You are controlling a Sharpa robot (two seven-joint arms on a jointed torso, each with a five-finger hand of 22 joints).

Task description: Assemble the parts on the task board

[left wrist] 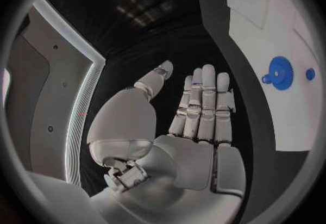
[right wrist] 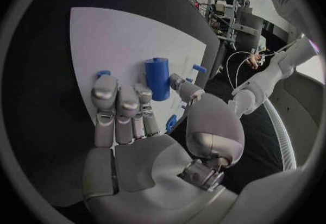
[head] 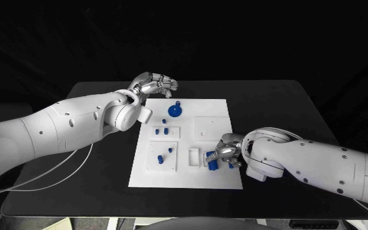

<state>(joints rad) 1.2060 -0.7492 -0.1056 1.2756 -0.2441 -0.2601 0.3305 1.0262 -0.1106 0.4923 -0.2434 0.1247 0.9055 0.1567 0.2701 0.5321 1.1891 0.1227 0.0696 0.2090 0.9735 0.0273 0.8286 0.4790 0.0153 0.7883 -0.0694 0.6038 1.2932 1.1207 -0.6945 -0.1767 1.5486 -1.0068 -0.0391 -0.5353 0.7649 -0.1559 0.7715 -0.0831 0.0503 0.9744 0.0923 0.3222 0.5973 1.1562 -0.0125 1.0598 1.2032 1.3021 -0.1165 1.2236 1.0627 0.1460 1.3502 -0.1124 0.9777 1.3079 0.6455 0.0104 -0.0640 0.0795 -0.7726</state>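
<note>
The white task board (head: 218, 179) is being shown lying in the middle of the black table (head: 276, 102), with small blue parts spread over it. The right hand (head: 225, 154) is being held low over the board's near right portion, its fingers (right wrist: 119, 101) curled, with a blue part gripped between them and the thumb. In the right wrist view, a blue cylinder (right wrist: 157, 78) is being seen held on its side between the fingers and the thumb. A small blue peg (right wrist: 199, 68) is being seen near the board's edge beyond it. The left hand (head: 156, 85) is being held above the table just off the board's far left corner, open and empty, with its fingers (left wrist: 204, 101) stretched side by side. A round blue gear-like part (head: 175, 111) is being seen on the board's far portion, near the left hand but apart from it. Further blue pieces (head: 160, 131) are being seen in recesses at the board's left.
</note>
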